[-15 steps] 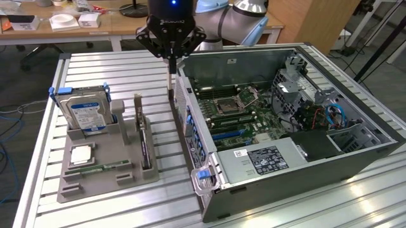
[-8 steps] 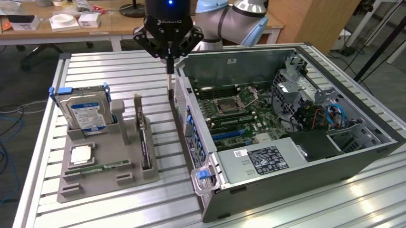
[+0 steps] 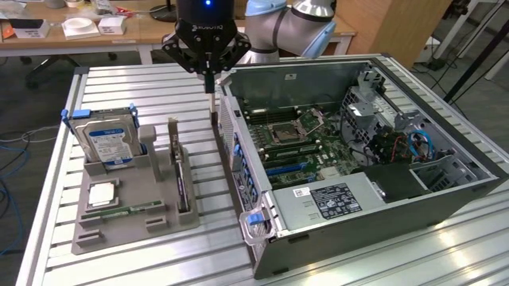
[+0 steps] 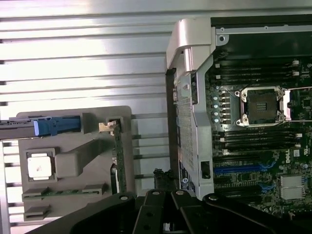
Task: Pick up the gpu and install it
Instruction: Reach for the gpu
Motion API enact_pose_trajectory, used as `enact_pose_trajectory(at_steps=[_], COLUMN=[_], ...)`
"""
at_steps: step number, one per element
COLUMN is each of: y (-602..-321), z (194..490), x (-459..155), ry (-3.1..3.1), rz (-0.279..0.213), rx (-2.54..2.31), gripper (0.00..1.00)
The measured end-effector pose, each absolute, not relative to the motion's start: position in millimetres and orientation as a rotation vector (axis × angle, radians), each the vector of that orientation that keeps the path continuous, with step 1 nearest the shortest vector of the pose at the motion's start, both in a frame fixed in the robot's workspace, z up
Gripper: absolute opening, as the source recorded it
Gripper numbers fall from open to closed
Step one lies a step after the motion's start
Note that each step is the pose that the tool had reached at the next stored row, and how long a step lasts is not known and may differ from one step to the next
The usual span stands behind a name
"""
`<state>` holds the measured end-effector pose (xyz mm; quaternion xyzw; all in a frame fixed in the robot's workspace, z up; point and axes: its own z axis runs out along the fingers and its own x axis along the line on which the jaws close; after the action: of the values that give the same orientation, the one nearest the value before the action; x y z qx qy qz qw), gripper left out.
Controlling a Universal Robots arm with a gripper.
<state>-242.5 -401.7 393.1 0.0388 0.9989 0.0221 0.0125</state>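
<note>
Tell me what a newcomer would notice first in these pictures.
The open computer case sits on the exterior view's right, its motherboard bare. Just off its far corner hangs the black end effector, shut and empty. On the exterior view's left, a gray holder carries a blue-labelled hard drive and the gpu, standing on edge.

Bright, even overhead room light in the exterior view, w/ short soft shadows around the gray parts tray [image 3: 135,229]. The PC case [image 3: 382,232] shows a dark near wall, and its interior is dimmer twd the drive-bay side. The aluminium slat table [image 4: 83,58] glares hard in the wrist view (upper slats nearly white), so the motherboard [image 4: 263,146] looks dim by contrast. The gripper [image 3: 209,89] reads near-black.
</note>
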Motion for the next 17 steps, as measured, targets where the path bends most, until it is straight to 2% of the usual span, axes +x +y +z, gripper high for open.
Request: enact_pose_trajectory(at_steps=[17], y=[-401.8], z=[393.1], x=[-260.8], ry=[3.113], rz=[0.069], rx=[0.123], gripper=[0.11])
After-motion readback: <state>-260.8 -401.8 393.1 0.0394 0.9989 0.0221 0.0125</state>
